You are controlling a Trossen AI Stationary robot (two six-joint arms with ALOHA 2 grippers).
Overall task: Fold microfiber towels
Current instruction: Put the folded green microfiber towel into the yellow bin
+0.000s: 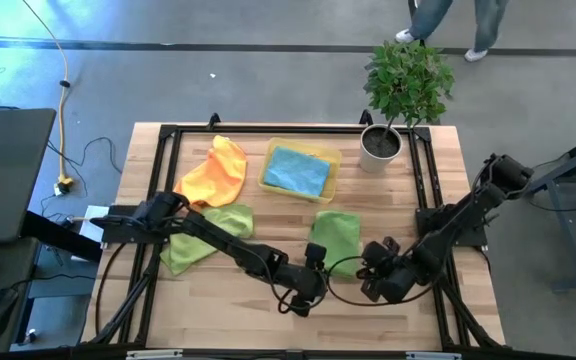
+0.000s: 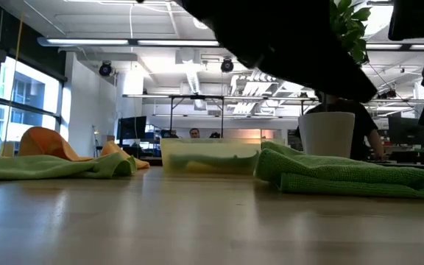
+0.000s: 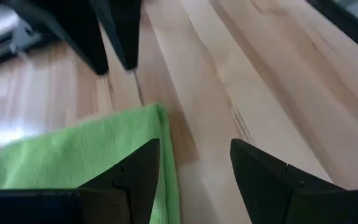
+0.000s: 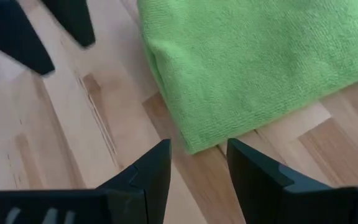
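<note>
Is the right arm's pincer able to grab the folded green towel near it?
Probably yes. The right pincer is open right at the folded green towel's corner, with only bare table between.

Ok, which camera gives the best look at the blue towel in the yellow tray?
The high view: it looks straight down on the blue towel, lying folded inside the yellow tray. The low view shows the tray's side wall, with the towel only dimly visible through it. Neither wrist view shows it; both show a green towel instead.
</note>
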